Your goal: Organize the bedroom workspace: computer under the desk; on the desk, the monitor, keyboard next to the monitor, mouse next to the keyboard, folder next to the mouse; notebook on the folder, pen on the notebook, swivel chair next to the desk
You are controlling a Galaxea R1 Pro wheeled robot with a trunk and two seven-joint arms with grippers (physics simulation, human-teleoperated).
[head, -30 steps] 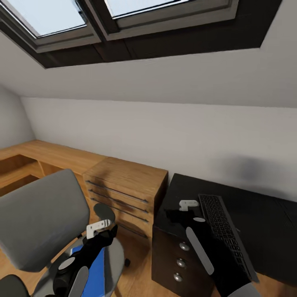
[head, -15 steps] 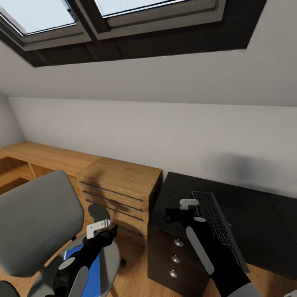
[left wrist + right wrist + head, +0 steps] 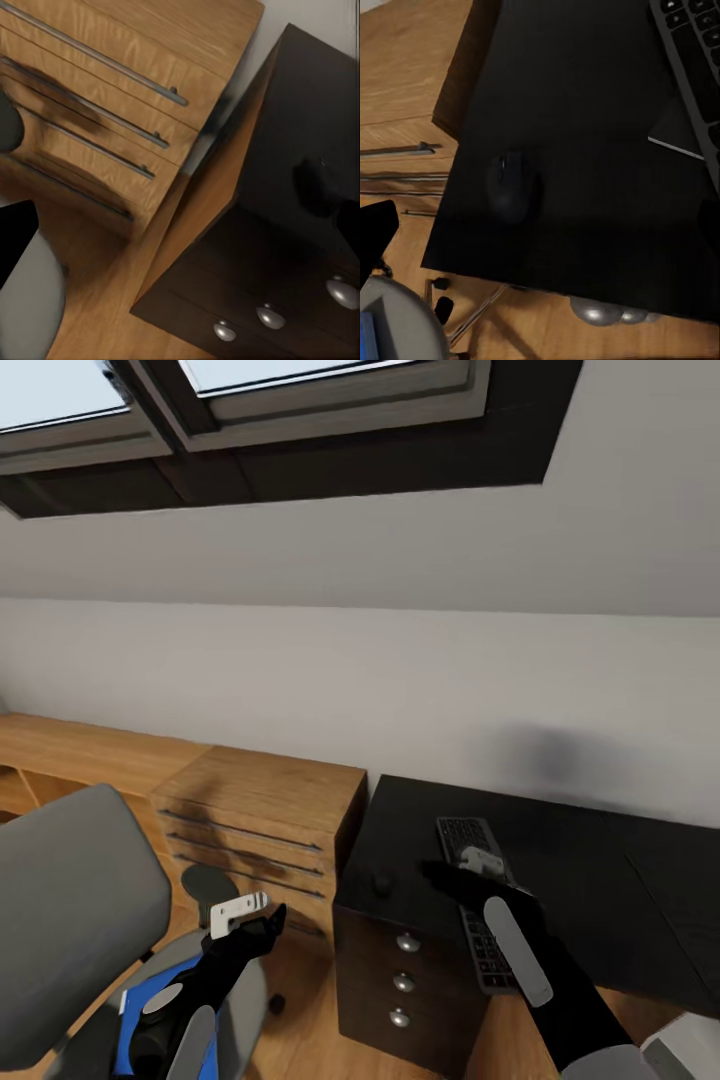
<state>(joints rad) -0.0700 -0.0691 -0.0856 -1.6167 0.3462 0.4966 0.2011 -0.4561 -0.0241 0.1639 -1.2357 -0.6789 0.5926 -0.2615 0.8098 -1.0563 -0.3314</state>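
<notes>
One second on, the right gripper [image 3: 440, 877], jaw state unclear, had swung over to the keyboard [image 3: 478, 905] on the desk [image 3: 580, 860].

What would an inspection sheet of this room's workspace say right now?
Surface: glossy black desk top, three-knob drawer unit beneath.
Job's things: flat black keyboard with grey keys and small black rounded mouse lie on the desk, apart; bright blue folder on the grey swivel chair.
Clutter: nothing seen.
Hands: left hand hangs by the chair, empty, opening hard to judge; right hand over the keyboard, grip unclear.
Cables: nothing seen.
Surroundings: light wooden drawer cabinet beside the desk, white sloping wall, skylights, wooden floor.
</notes>
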